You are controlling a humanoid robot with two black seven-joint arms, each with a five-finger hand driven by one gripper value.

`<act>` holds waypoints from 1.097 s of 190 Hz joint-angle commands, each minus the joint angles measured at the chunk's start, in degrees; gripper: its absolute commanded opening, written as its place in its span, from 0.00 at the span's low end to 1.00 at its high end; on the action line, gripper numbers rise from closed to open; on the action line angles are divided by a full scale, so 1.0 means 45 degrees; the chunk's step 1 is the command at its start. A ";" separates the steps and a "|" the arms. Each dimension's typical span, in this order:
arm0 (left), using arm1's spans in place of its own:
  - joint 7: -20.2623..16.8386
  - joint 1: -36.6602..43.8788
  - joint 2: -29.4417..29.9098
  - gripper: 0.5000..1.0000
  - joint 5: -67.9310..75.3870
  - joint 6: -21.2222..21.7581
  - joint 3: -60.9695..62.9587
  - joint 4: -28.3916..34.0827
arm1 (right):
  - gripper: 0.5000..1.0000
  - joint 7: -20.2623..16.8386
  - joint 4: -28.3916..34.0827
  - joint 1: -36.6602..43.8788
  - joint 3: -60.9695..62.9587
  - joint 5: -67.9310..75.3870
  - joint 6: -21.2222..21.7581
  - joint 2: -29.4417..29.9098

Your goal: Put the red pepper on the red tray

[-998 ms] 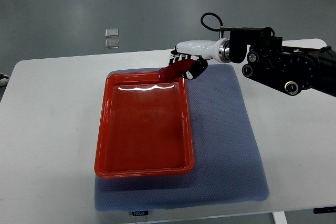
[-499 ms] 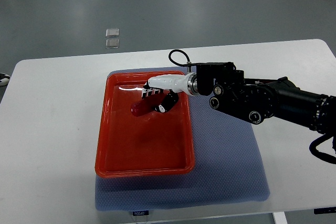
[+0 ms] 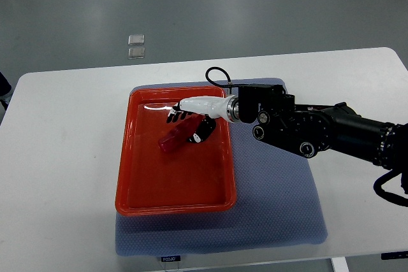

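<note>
- Writing: a small dark label (image 3: 168,258) sits on the near edge of the mat; its print is too small to read.
- Mat (image 3: 280,189): blue-grey rectangle with a fine dimpled weave and rounded corners, lying flat on the white table (image 3: 57,157), which has a smooth matte top.
- Red tray (image 3: 127,164): glossy red-orange plastic, rectangular, with rounded corners and a low raised rim; it rests on the left part of the mat, and light glints along its far inner wall.
- Red pepper (image 3: 175,138): a dark red, elongated, slightly tapered piece with a dull sheen, lying slanted inside the tray, in its far half, with its lower end on the tray floor.
- Right hand (image 3: 191,122): white shell over black joints, reaching in from the right over the tray's far right part; its fingers (image 3: 173,114) are loosened and partly spread above the pepper's upper end, while a black digit (image 3: 203,130) lies against the pepper. Whether any grip remains cannot be told.
- Right arm (image 3: 319,133): black housing with round joint caps and a looped black cable (image 3: 213,73) at the wrist.
- Floor: two small clear square pieces (image 3: 136,46) lie on the grey floor beyond the table.
</note>
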 commanded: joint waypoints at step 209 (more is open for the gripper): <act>0.0000 0.0000 0.0000 1.00 0.0000 0.0000 0.0000 0.0000 | 0.82 0.0621 -0.1074 -0.3641 0.7737 0.9322 -0.0235 -0.1856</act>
